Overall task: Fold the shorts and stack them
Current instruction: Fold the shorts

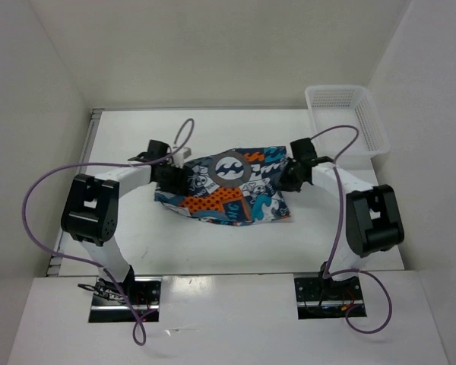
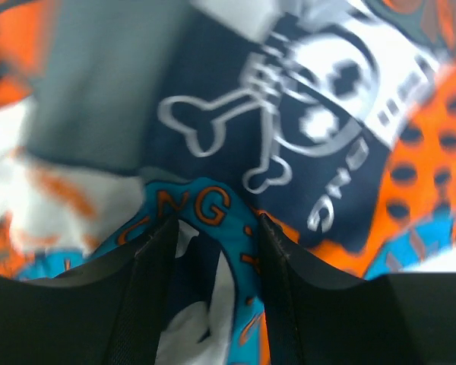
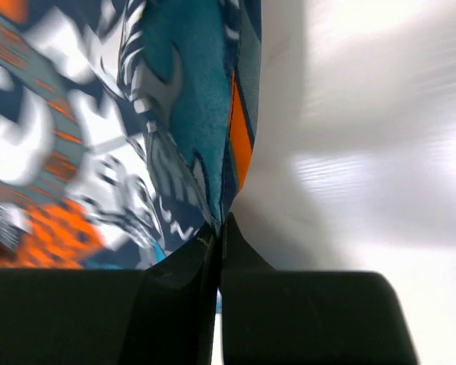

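Closest to us, at the near edge of the table (image 1: 213,247), we see the two arm bases. The left base (image 1: 125,293) comes first. From it the left arm (image 1: 91,209) bends up and reaches in over the table, and a purple cable (image 1: 32,205) loops beside it.

The left gripper (image 1: 171,176) is at the left edge of the shorts (image 1: 232,190). From the wrist we see its two black fingers (image 2: 156,258) partly apart, with a bunched fold of blue and orange cloth between them. The fold touches both fingers, but we think it is not pinched yet, and the picture is blurry up close. A white skull (image 2: 327,84) shows on the cloth past the fingers.

The shorts lie in the middle of the table, between the two grippers. A big round wave logo (image 1: 232,169) faces up.

The right gripper (image 1: 291,173) is at the right edge of the shorts. Its fingers are pressed tight together, and the teal and orange edge of the cloth runs right down into the tips. White table shows beside them. The right arm (image 1: 372,217) goes back to the right base (image 1: 327,293).

A white basket (image 1: 374,129) sits in the far right corner, apart from the shorts.
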